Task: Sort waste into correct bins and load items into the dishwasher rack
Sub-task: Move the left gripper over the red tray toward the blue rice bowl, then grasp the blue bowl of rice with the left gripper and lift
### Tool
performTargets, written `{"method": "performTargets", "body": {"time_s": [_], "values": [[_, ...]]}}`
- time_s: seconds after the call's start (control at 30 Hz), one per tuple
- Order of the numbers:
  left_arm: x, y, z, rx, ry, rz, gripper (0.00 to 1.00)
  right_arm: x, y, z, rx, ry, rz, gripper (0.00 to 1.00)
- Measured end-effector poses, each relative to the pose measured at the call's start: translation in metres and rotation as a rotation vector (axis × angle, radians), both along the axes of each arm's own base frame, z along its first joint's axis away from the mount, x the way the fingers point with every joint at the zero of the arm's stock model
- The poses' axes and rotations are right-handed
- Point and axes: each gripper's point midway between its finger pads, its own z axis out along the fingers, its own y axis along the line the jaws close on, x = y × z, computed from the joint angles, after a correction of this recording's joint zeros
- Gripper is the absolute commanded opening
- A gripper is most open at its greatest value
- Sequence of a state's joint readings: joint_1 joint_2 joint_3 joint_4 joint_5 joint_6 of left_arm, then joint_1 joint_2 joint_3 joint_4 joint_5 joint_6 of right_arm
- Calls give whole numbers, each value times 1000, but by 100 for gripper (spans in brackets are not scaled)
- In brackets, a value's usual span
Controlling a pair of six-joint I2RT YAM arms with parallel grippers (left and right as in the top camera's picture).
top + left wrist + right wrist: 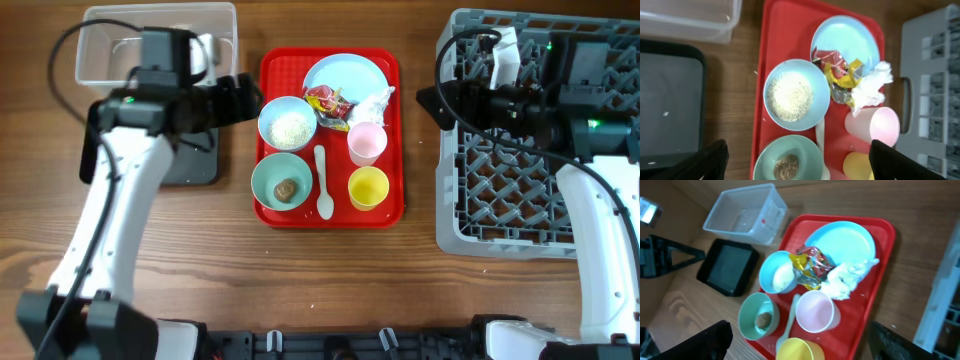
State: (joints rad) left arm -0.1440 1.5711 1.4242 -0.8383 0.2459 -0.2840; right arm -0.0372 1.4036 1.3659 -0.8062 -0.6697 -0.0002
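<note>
On the red serving tray [330, 212] lie a light-blue plate [350, 70], red and yellow wrappers [328, 100], a white tissue [375, 103], a bowl of rice [288, 124], a bowl with a brown food piece [281, 182], a white spoon [322, 185], a pink cup [366, 142] and a yellow cup [368, 187]. My left gripper [245, 98] is open and empty above the tray's left edge, just left of the rice bowl [790, 95]. My right gripper [428, 100] is open and empty between the tray and the grey rack [500, 190].
The clear tub [110, 40] stands at the back left, with the black tray [195, 165] just in front of it, partly under my left arm. The right arm reaches across the rack's back half.
</note>
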Motion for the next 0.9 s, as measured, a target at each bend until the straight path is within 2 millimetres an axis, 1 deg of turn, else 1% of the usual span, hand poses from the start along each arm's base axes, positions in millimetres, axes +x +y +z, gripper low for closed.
{"method": "performTargets", "body": {"time_s": [0.03,0.07,0.1,0.13,0.2,0.23,0.27,0.3,0.37,0.4,0.43,0.47,0.5,0.53,0.57,0.6,0.67,0.77,0.8,0.83,0.87,0.9], "values": [[6,-10,-13,28,17,7,83,1,-2,-2,-12,2,-10,87],[9,-20,-31,60,49,10,82,1,-4,-3,-25,5,-22,87],[10,-25,-46,85,82,19,80,2,-7,-5,-35,10,-31,87],[10,-28,-66,119,127,40,80,1,-10,-8,-52,23,-45,86],[13,-24,-87,149,173,79,77,1,-13,-11,-68,30,-59,84],[13,-21,-101,164,205,102,77,1,-14,-11,-73,31,-64,84],[14,-20,-107,166,220,118,77,2,-14,-12,-77,31,-67,83],[16,-22,-110,163,217,119,77,2,-15,-12,-77,30,-68,83],[21,-33,-107,170,175,78,77,3,-16,-12,-83,29,-72,83],[24,-49,-103,180,129,16,77,3,-16,-13,-86,30,-75,82],[22,-71,-101,197,89,-66,74,4,-17,-14,-88,33,-77,82],[20,-90,-98,216,48,-125,67,5,-17,-17,-88,43,-78,81],[18,-113,-94,235,-6,-190,61,6,-17,-19,-87,51,-82,81],[16,-123,-93,246,-29,-220,58,7,-17,-22,-86,61,-84,80],[17,-133,-92,252,-56,-243,56,8,-17,-24,-85,68,-85,80],[15,-141,-96,263,-63,-262,56,9,-17,-28,-83,82,-87,80],[14,-142,-108,284,-43,-271,56,8,-17,-30,-83,91,-87,80],[18,-135,-136,331,-3,-258,51,7,-18,-30,-83,93,-88,80],[20,-132,-143,345,7,-254,48,7,-18,-30,-83,93,-88,80],[21,-130,-148,353,15,-252,40,8,-18,-30,-86,93,-90,80],[22,-128,-150,356,16,-248,36,8,-18,-31,-88,94,-91,80],[23,-128,-149,355,13,-244,35,7,-19,-31,-88,95,-92,79]]}}
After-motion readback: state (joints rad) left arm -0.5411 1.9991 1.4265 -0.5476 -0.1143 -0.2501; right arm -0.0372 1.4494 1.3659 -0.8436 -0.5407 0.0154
